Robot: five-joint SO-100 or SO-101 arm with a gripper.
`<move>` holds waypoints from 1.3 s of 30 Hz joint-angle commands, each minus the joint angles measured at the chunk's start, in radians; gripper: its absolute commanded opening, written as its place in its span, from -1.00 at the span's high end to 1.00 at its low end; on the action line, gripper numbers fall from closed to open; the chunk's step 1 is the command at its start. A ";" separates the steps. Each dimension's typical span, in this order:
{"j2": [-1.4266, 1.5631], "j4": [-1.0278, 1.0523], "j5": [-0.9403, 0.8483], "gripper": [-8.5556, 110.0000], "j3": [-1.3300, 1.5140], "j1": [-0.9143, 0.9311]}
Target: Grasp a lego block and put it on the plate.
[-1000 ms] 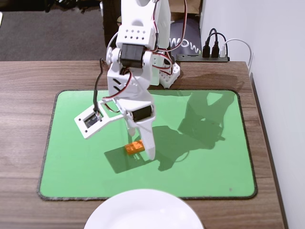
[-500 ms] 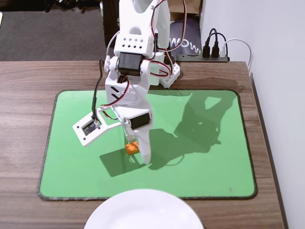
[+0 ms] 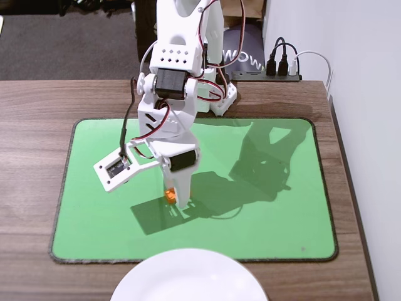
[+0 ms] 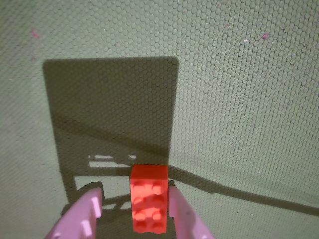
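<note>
1. In the fixed view, the plate sits nearest the camera at the bottom edge, plain white and glossy, cut off by the frame. It overlaps the front border of the green mat and bears no writing.
2. Further in, the gripper points down onto the middle of the mat, and a small patch of the orange lego block shows at its tip, well apart from the plate.
3. In the wrist view, the block lies studs up on the honeycomb-textured mat, between the two pale fingers.
4. The right-hand finger in that view lies against the block's side. The left one stands off it with a clear gap, so the fingers are partly open around the block and not clamped on it.
5. No lettering can be read on the studs.
6. Behind the gripper, the white arm rises from its base at the mat's far edge on the wooden table.
7. Farthest back, a dark object beyond the table shows white letters reading "WOW", partly hidden by the arm, beside a power strip with plugs.
</note>
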 commanded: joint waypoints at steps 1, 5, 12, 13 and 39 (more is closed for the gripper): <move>0.014 -0.009 -0.002 0.57 -0.031 -0.011; 0.018 -0.009 -0.005 0.63 -0.028 -0.012; 0.041 -0.026 -0.020 0.74 -0.002 -0.020; 0.043 -0.028 -0.021 0.75 0.000 -0.021; 0.218 -0.098 -0.609 0.80 0.015 -0.026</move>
